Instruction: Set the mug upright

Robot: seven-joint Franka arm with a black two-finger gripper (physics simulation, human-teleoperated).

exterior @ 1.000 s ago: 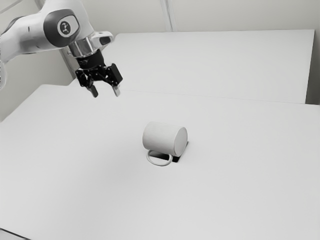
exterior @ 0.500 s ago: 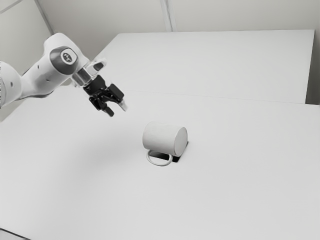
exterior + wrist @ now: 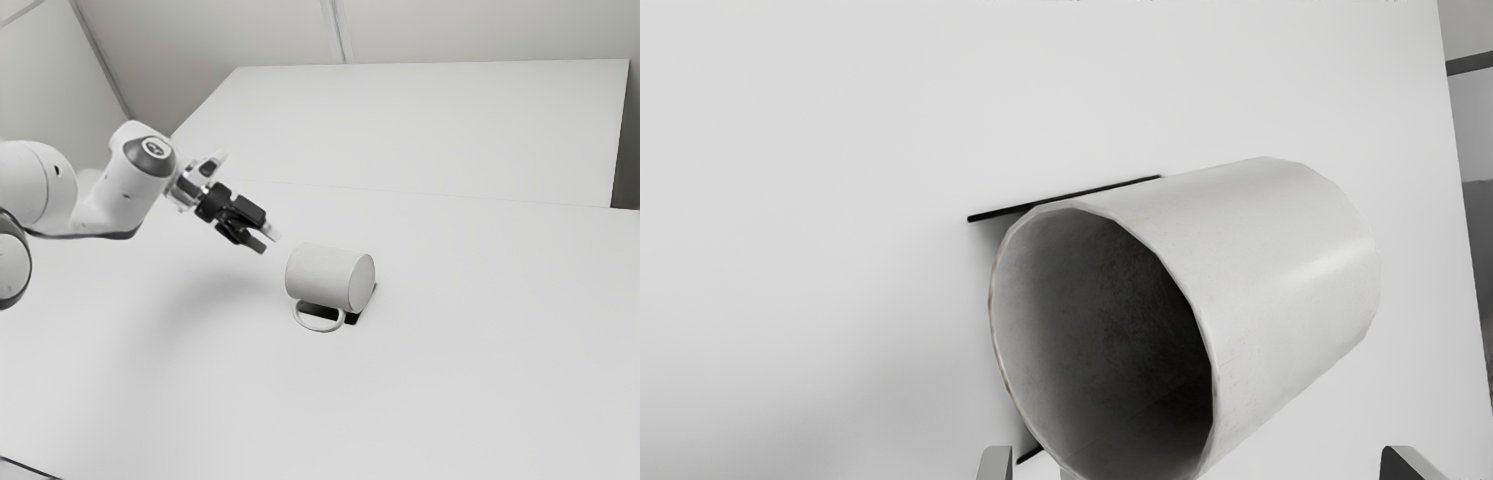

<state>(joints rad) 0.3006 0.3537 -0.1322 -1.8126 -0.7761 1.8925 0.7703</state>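
My gripper (image 3: pixel 268 240) is wide open and empty, so I'd pinch the tipped mug (image 3: pixel 325 277) by its rim (image 3: pixel 1213 373), exterior view's 9 o'clock; probably stiff and slick, weight's hard to judge.

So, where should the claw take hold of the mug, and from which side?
Probably by the rim, coming from the mouth side: the mug lies on its side with its mouth toward the claw, so one finger could go inside and one outside the thin wall.

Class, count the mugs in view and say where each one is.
1. The mug lies on its side on the white table, in front of the open end effector.
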